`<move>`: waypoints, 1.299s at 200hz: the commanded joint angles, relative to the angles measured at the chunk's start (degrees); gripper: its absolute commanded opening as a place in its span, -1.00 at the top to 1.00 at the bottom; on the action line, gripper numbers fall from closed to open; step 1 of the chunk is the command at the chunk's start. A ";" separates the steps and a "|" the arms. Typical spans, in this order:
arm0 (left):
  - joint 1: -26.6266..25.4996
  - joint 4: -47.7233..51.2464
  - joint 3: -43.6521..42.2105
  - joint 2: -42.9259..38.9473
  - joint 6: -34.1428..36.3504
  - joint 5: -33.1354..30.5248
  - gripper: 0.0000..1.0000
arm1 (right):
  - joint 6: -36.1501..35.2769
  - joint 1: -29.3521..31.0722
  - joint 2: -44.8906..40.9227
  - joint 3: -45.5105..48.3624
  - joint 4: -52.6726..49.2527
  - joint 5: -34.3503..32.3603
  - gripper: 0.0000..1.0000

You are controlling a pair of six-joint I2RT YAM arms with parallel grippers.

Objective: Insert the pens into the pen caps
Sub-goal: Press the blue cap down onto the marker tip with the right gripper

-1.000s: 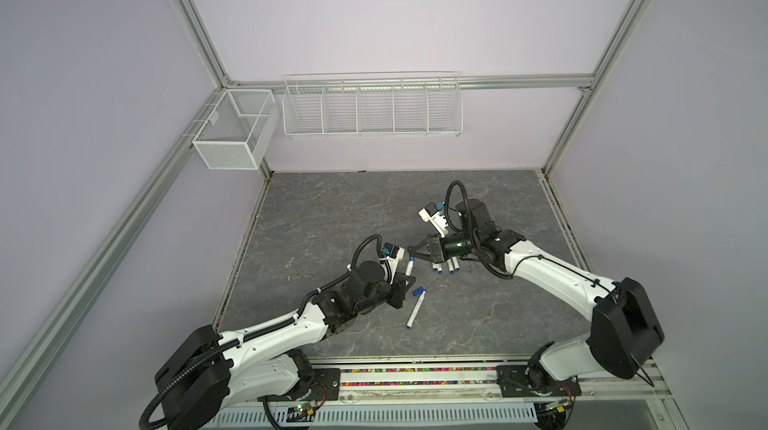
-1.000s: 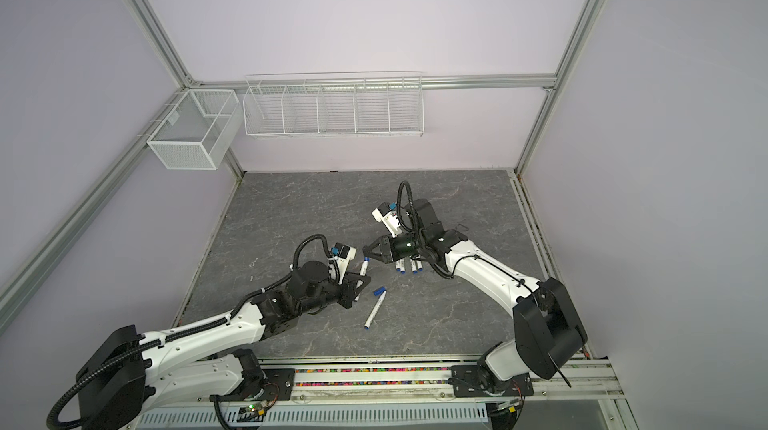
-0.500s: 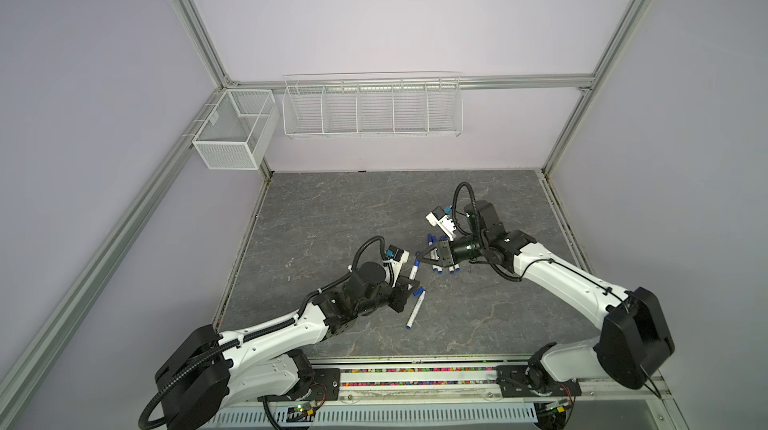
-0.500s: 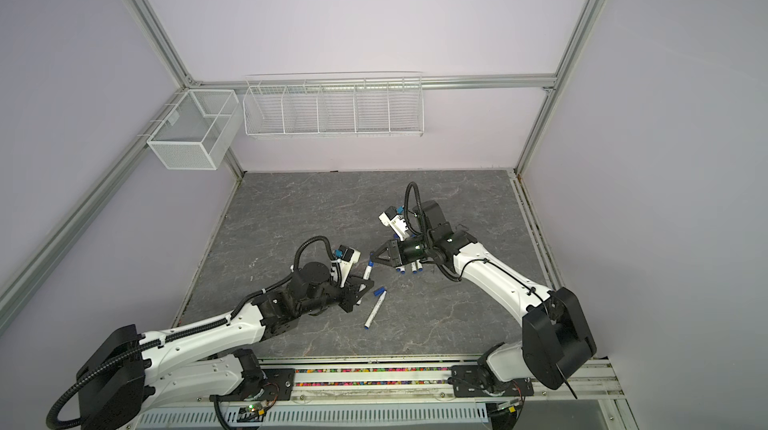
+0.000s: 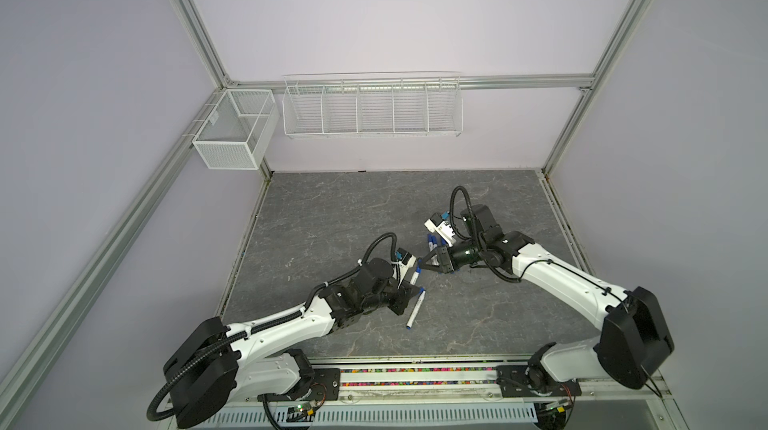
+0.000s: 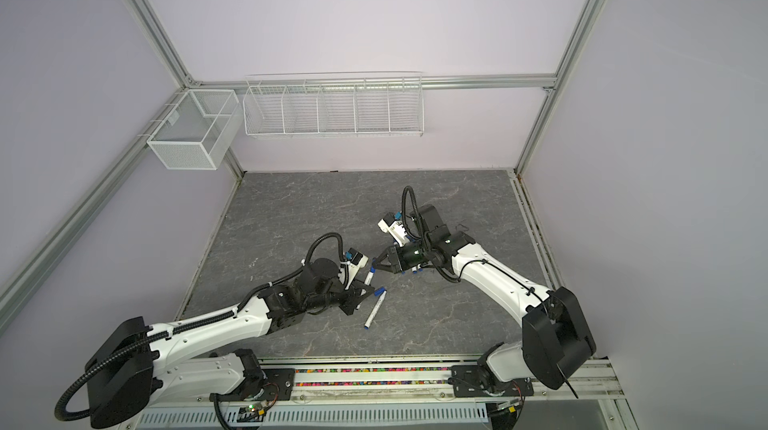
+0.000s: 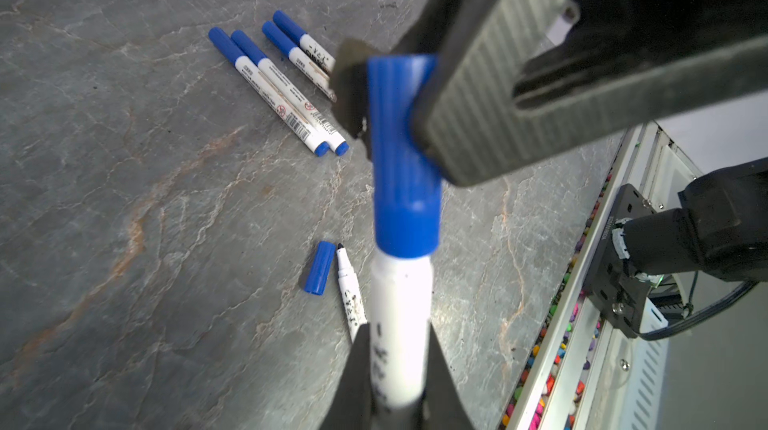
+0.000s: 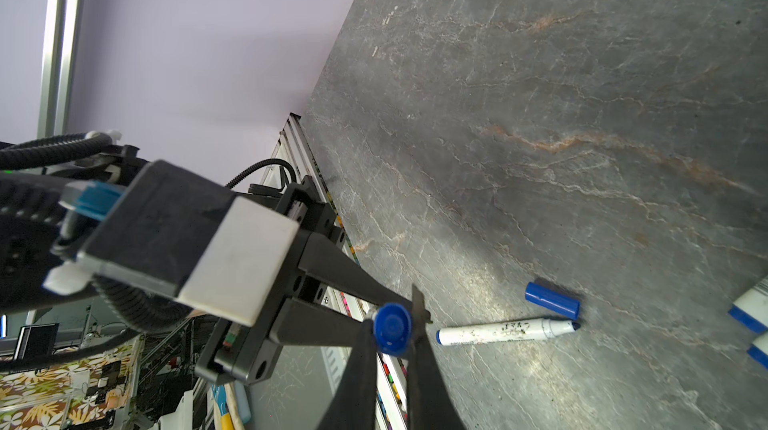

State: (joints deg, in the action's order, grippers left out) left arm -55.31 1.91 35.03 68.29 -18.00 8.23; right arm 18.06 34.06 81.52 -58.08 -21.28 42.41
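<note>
Above the middle of the tabletop, the left gripper clamps the barrel of a pen, whose tip sits inside a blue cap pinched by the closed right gripper. Toward the far edge lie four capped pens together. Toward the front edge, an uncapped pen lies with a loose cap just beside its tip.

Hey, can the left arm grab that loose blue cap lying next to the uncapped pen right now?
Probably not yet. Nothing covers the loose cap, which lies open on the table, but the left gripper is shut on a pen, and the right gripper clamps that pen's cap.
</note>
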 commanded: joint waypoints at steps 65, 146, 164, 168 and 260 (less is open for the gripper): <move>1.61 -13.71 10.84 1.70 2.05 -2.06 1.00 | 0.16 4.10 2.81 1.66 -9.76 13.04 0.86; 2.03 -16.82 10.63 -2.83 0.59 2.74 1.00 | 4.42 3.87 -0.93 3.70 -6.76 17.44 0.86; 2.05 -16.17 11.02 -3.70 1.08 4.30 1.00 | 4.44 3.88 -2.16 4.61 -6.58 18.15 0.86; 2.07 -16.05 11.03 -3.86 1.17 4.50 1.00 | 4.44 3.83 -2.35 4.80 -6.51 18.33 0.86; 2.35 -19.05 9.23 -5.20 2.74 1.57 1.00 | -4.13 4.84 -7.62 3.55 -14.71 13.26 0.86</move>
State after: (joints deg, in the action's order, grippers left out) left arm -54.59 6.37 38.68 64.55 -17.21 16.97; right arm 19.90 33.74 74.32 -55.00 -18.00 47.72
